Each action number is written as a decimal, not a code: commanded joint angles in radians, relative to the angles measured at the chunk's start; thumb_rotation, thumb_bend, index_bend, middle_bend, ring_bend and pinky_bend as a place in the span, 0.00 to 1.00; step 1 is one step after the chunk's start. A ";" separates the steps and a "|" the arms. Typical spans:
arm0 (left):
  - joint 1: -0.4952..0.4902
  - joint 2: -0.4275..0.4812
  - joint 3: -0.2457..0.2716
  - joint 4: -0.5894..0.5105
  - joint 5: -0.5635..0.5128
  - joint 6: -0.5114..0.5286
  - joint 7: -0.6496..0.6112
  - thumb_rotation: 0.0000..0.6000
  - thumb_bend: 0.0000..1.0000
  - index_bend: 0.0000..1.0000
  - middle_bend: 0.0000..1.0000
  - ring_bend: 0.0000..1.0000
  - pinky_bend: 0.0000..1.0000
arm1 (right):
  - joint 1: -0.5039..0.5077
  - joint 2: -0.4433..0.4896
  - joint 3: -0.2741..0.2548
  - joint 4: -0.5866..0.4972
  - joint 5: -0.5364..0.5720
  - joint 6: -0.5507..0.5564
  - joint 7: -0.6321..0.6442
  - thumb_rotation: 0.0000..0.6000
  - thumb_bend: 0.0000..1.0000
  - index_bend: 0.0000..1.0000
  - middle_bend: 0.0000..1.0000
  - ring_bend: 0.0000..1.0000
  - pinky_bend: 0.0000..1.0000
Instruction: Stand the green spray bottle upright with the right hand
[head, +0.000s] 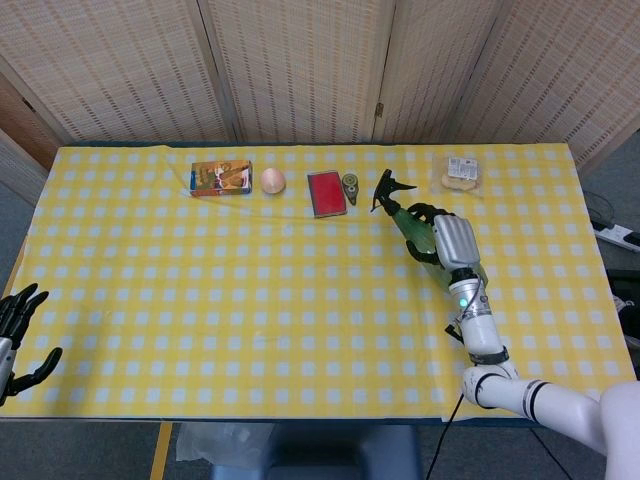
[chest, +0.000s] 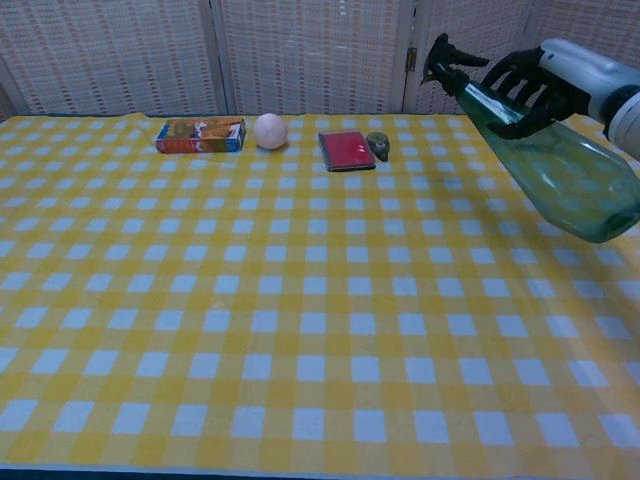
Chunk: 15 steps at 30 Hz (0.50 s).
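Note:
The green spray bottle is lifted off the yellow checked table and tilted, its black nozzle pointing up and to the left, its base low at the right. My right hand grips the bottle around its upper body, fingers wrapped over the neck end. My left hand hangs off the table's near left corner, fingers apart and holding nothing.
Along the far side lie a colourful box, a pale ball, a red booklet, a small dark green object and a bag of snacks. A woven screen stands behind the table.

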 joint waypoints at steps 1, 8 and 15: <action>0.000 0.001 0.001 0.000 0.001 -0.001 -0.001 0.11 0.33 0.00 0.00 0.00 0.00 | -0.121 -0.127 0.008 0.135 -0.281 0.243 0.442 1.00 0.41 0.44 0.65 0.63 0.66; -0.003 0.001 0.001 0.000 -0.001 -0.007 -0.001 0.11 0.33 0.00 0.00 0.00 0.00 | -0.166 -0.244 -0.046 0.378 -0.386 0.281 0.774 1.00 0.41 0.44 0.65 0.63 0.66; -0.004 0.002 0.000 0.000 -0.004 -0.011 -0.005 0.11 0.33 0.00 0.00 0.00 0.00 | -0.182 -0.350 -0.083 0.603 -0.454 0.320 0.916 1.00 0.41 0.43 0.65 0.63 0.66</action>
